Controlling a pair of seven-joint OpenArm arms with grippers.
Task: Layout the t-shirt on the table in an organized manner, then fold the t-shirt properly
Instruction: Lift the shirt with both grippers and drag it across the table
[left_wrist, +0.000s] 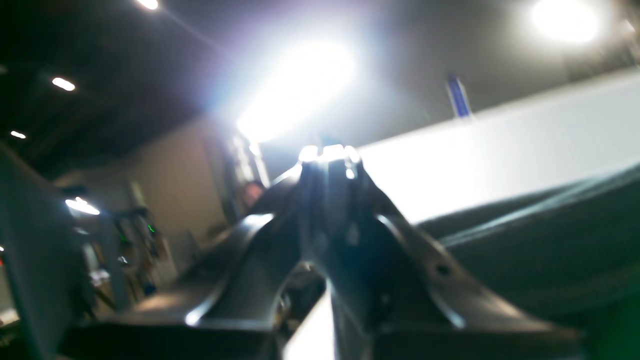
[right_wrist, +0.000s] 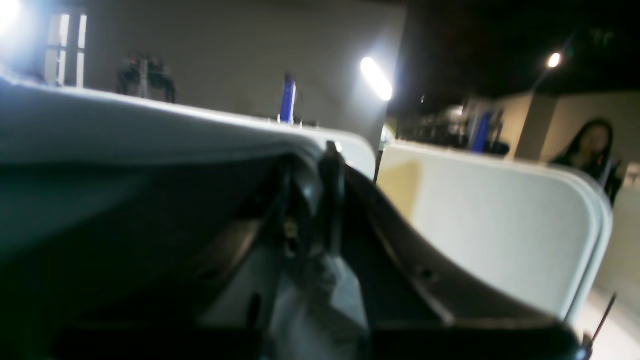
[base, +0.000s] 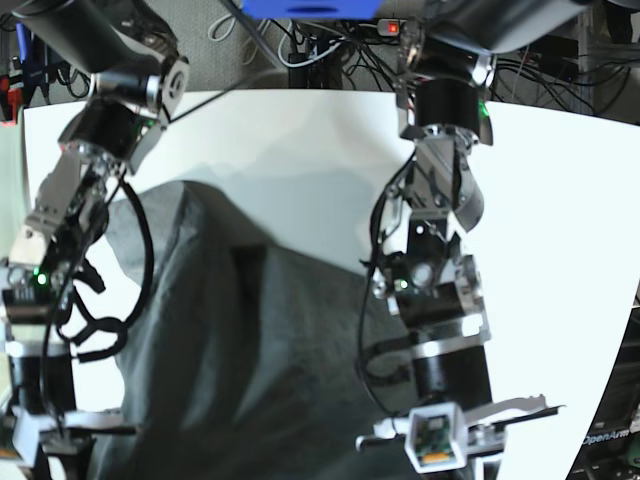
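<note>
Both of my grippers were shut. Seen from my left wrist, my left gripper (left_wrist: 327, 152) had its two dark fingers meeting at a bright tip near the middle of the view, with the t-shirt (left_wrist: 540, 240) spread dark at about four o'clock of it and a white upright panel beyond at two o'clock; whether any cloth was caught between those fingers I could not tell, since the picture was blurred. Seen from my right wrist, my right gripper (right_wrist: 327, 150) likewise had its fingers pressed together, the t-shirt (right_wrist: 125, 210) filling the nine o'clock side and an upright panel standing pale at three o'clock. From the base view, the t-shirt (base: 260, 370) hung rumpled above the table (base: 560, 220), running from about ten o'clock down to six o'clock, between my two arms. My left arm hung over its three o'clock edge, and my right arm stood along its nine o'clock edge.
</note>
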